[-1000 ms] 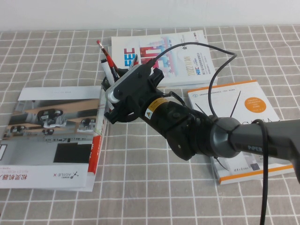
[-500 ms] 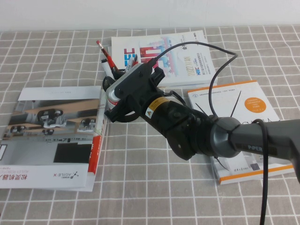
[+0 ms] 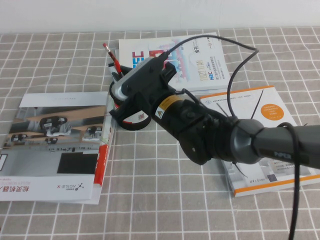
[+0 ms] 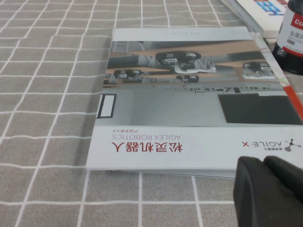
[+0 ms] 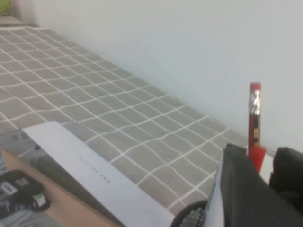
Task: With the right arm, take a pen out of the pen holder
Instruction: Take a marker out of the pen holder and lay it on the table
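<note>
The black mesh pen holder [image 3: 131, 120] stands between the booklet on the left and the books at the back; its labelled side also shows in the left wrist view [image 4: 292, 40]. A red pen [image 3: 112, 57] sticks up out of it, leaning to the back left. My right gripper [image 3: 122, 85] hangs right over the holder, and in the right wrist view it [image 5: 265, 158] is in front of the red pen [image 5: 255, 118], whose top rises above the fingers. My left gripper [image 4: 267, 163] is shut and empty near the booklet's front edge; it is out of the high view.
A large AgileX booklet [image 3: 55, 145] lies at the left beside the holder. A white book [image 3: 195, 57] lies at the back and an orange-edged one [image 3: 270, 125] at the right, partly under my right arm. A black cable [image 3: 235, 65] arcs above the arm.
My right gripper has lifted slightly over the holder. The white pen seen beside it earlier is now hidden.
</note>
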Robot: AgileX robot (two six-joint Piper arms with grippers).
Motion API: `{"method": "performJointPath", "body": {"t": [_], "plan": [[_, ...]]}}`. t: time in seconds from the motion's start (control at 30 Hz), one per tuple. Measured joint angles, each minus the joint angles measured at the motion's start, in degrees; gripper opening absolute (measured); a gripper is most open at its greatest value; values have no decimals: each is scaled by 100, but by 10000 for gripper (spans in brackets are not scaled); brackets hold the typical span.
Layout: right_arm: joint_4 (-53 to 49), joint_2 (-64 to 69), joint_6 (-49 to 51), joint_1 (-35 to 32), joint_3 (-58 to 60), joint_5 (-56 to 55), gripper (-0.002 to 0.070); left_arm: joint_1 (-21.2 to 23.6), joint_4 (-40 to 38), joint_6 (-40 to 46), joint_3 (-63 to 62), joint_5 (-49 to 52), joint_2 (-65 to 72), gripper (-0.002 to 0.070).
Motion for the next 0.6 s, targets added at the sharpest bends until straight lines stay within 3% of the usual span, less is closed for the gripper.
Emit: {"method": "performJointPath", "body": {"t": [0.6], "plan": [[0,-387,0,0,0,431,89,0,0,0,0,0,0,-3]]}}
